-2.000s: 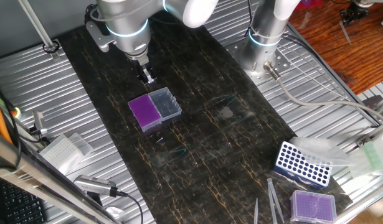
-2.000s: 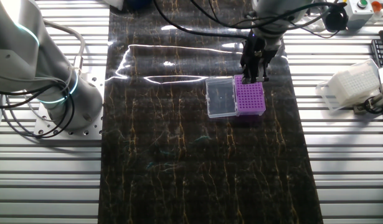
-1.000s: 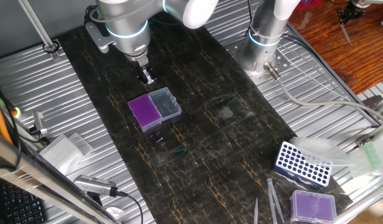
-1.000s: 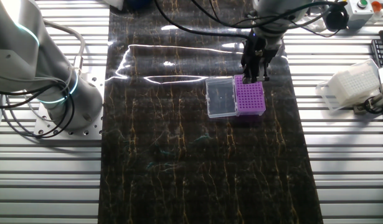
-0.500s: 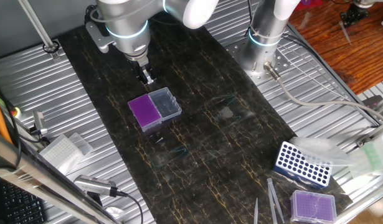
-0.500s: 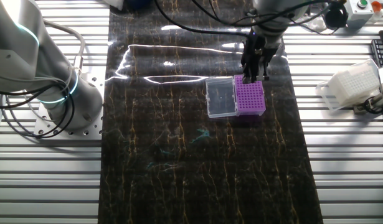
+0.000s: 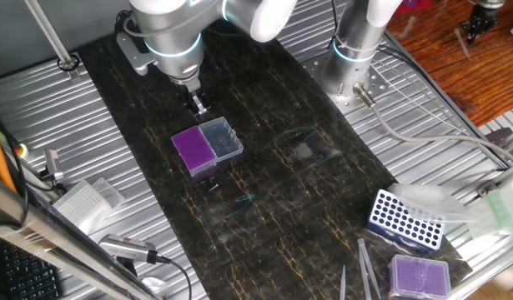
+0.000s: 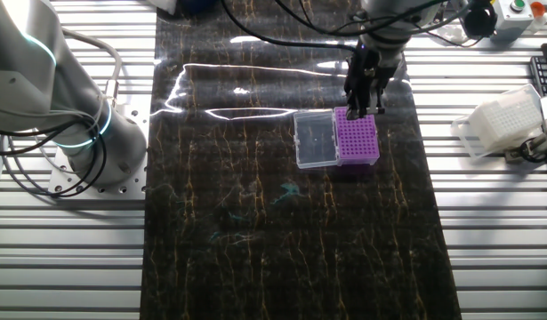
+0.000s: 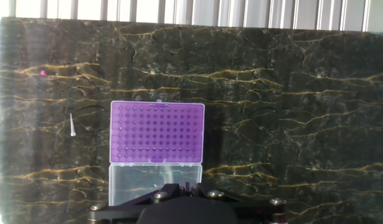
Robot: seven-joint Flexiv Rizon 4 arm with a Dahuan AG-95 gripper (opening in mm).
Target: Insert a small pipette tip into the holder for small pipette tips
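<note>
The holder for small pipette tips has a purple gridded top (image 7: 193, 150) with its clear lid panel (image 7: 223, 139) joined alongside; it lies on the dark mat. It also shows in the other fixed view (image 8: 357, 138) and the hand view (image 9: 157, 134). My gripper (image 7: 197, 105) hangs well above the holder's far edge (image 8: 364, 105). In the hand view the gripper (image 9: 190, 185) has its jaws pressed together, and a faint pale reflection shows in the lid. A loose small pipette tip (image 9: 72, 125) lies on the mat beside the holder.
A teal reflection shows on the mat in front of the holder. A blue rack (image 7: 405, 220), a purple box (image 7: 419, 275) with its clear lid shut and grey tweezers (image 7: 366, 268) sit at the front right. A second arm's base (image 7: 354, 58) stands at the back.
The arm's upper body has shifted slightly; the gripper stays over the holder's far edge. The holder has not moved.
</note>
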